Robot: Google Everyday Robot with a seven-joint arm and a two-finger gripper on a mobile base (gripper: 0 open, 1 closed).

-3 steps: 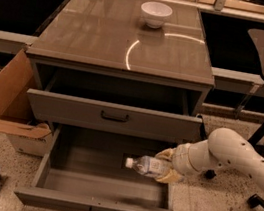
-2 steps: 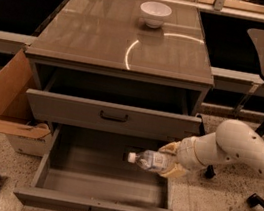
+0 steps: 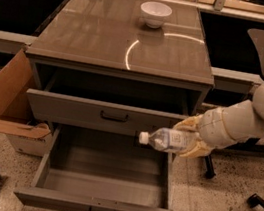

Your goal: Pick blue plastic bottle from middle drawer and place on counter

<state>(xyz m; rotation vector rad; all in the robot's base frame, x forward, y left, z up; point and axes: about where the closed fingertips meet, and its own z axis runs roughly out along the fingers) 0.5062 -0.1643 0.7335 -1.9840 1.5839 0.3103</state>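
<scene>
The two-finger gripper [image 3: 184, 139] reaches in on its pale, rounded arm [image 3: 252, 116] from three o'clock of the cabinet. It hangs over the right-hand rim of the wide, deep grey metal middle drawer [image 3: 54, 198], which stands pulled far out at six o'clock. Its yellowish fingers [image 3: 190, 123] are clamped round the small clear, faintly bluish plastic bottle [image 3: 166, 139], one above and one below, toward the base end.

The bottle lies on its side in the air, up off the drawer floor, with its white cap pointing to nine o'clock. The cap is about in line with the bottom edge of the shallower grey drawer [image 3: 70, 109], which juts out only a little way and overhangs the back of the deep one.

Up top, the glossy grey-brown counter [image 3: 93, 35] shows a broad bare stretch across its front and left, crossed by a curved streak of light. The round white bowl [image 3: 155, 14] sits near the far edge at twelve o'clock.

A brown cardboard box [image 3: 5, 88] leans by the cabinet's left side at nine o'clock. Black chair legs [image 3: 259, 202] spread on the speckled floor at four o'clock, beyond the arm.

The bottle itself is see-through, with a pale label round its middle.
</scene>
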